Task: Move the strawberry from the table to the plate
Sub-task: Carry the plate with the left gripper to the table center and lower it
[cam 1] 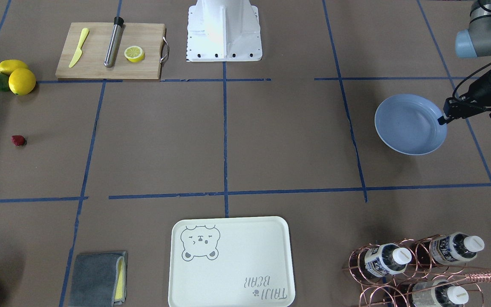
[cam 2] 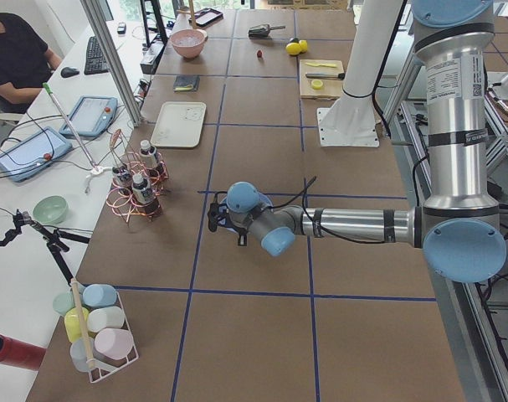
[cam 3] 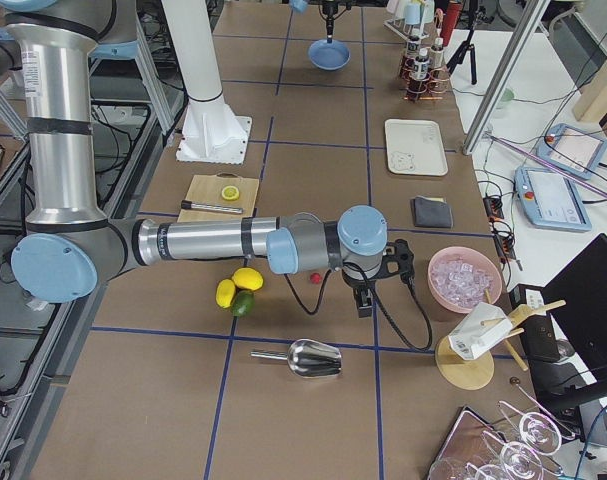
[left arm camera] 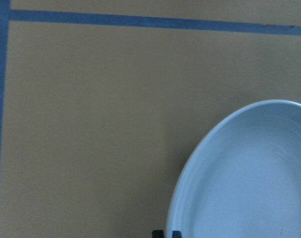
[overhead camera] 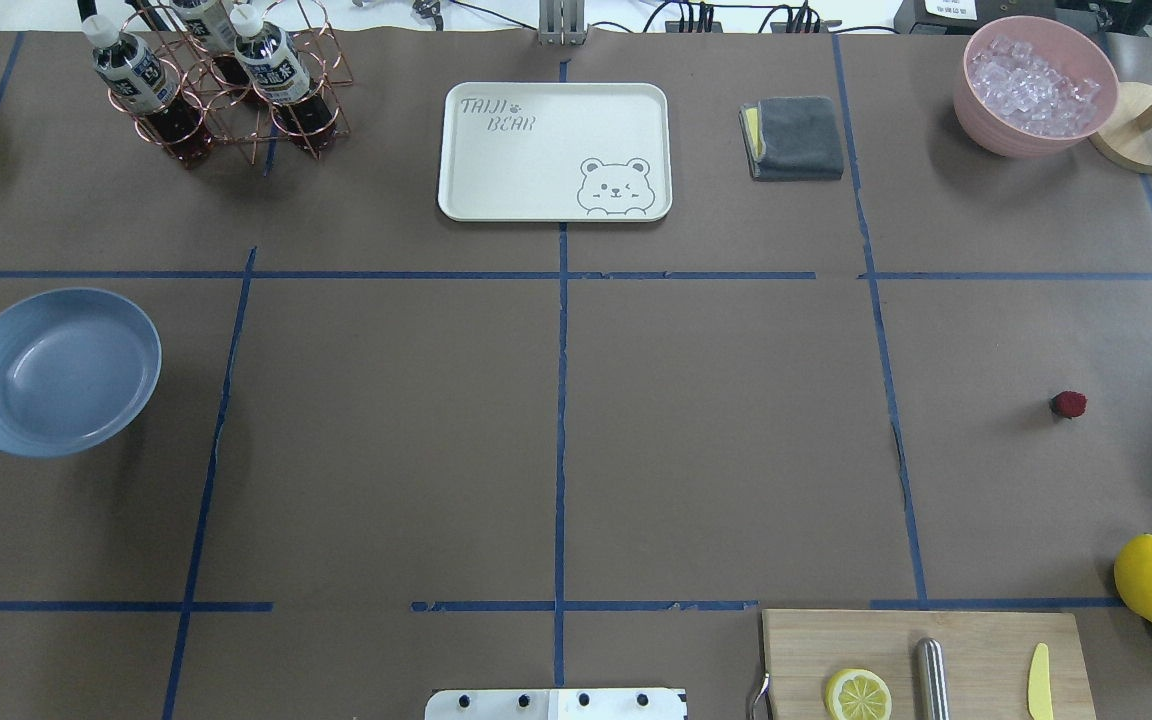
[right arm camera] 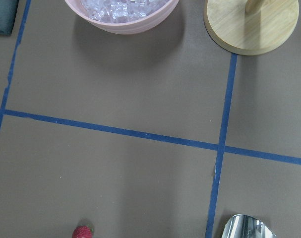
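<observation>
The table (overhead camera: 386, 450) is stretching across every view, with blue tape lines dividing its brown paper. The right arm (cam 3: 203, 242) is reaching low across the middle of the right-side view. The right end effector (cam 3: 366, 300) is hanging near the strawberry. It is showing only in that side view, and it is wide open and holding nothing.

The left end effector (cam 1: 443, 119) is sitting at the rim of the plate (overhead camera: 58, 370), at the left edge of the overhead view. It is gripping that rim.

The step in hand is looking like the carrying of the plate, with the berry not yet picked. The next move is probably calling for bringing the plate to the middle of the table, setting it down and letting go.

The cream bear tray (overhead camera: 536, 170), at upper centre, is holding nothing. The plate is holding nothing either. The pink bowl (overhead camera: 981, 125), at upper right, is holding ice cubes (overhead camera: 1036, 75). The copper wire rack (overhead camera: 226, 100), at upper left, is holding bottles (overhead camera: 141, 75).

The strawberry (overhead camera: 1068, 404) is lying alone on the table at the overhead view's right, well apart from the plate.
</observation>
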### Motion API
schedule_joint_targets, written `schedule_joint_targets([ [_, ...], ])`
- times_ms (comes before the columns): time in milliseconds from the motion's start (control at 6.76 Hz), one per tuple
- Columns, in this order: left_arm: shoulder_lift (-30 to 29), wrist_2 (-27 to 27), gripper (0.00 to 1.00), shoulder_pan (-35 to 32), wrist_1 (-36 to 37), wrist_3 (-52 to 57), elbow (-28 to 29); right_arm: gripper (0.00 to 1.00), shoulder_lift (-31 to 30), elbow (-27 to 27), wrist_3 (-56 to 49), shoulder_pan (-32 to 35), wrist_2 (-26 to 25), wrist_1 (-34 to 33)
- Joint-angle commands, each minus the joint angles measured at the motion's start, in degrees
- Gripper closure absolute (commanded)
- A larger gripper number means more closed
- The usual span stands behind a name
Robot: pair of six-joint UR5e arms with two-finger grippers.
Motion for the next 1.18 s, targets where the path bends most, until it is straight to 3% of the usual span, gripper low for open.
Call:
schedule_joint_targets([
  [0,-13.77,4.29,1.0,-1.51,17.15,-6.77,-6.23,0.0,0.48,-0.06,0.03,-0.09,0.06,-0.05],
  [296,-20.76,5.74,1.0,6.88,17.48,-24.42,-8.87,0.0,0.56,-0.06,-0.24,-0.87,-0.55,0.3],
  [739,-29.03,20.11,1.0,28.57,15.82,-47.2,-7.67,0.0,0.74,-0.24,0.37,-1.05,-0.64,0.31],
  [1035,-30.97,26.54,1.0,36.08,9.61,-55.23,-2.86,0.0,0.65,-0.24,5.47,-1.49,-0.38,0.39],
])
